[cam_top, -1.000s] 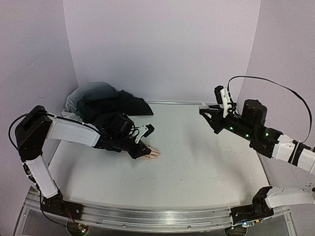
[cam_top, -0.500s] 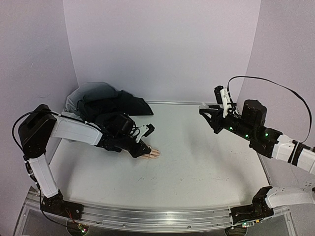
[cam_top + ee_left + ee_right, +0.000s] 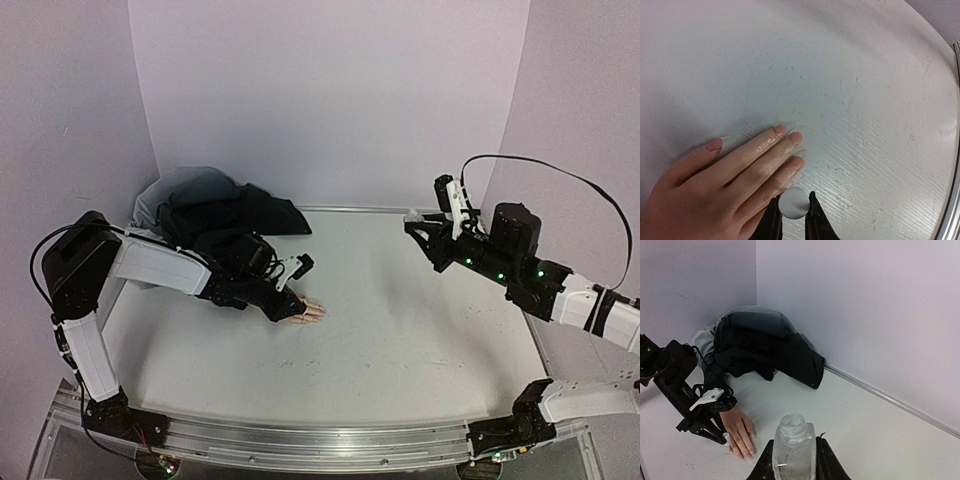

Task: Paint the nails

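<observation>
Clearly nearer: left gripper (image 3: 793,212) — pinching white cap (image 3: 793,202).
Nails (image 3: 796,136): just beyond it, fingers (image 3: 765,150) toward table (image 3: 865,100)'s right edge.
Right gripper (image 3: 794,461): holding clear bottle (image 3: 794,440).

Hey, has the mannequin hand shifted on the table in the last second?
No. The mannequin hand lies in the same spot, just as far from the table's back rail.

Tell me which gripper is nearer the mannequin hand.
Left. The left gripper, pinching a white cap, sits beside the mannequin hand; the right gripper holds a clear bottle across the table.
</observation>
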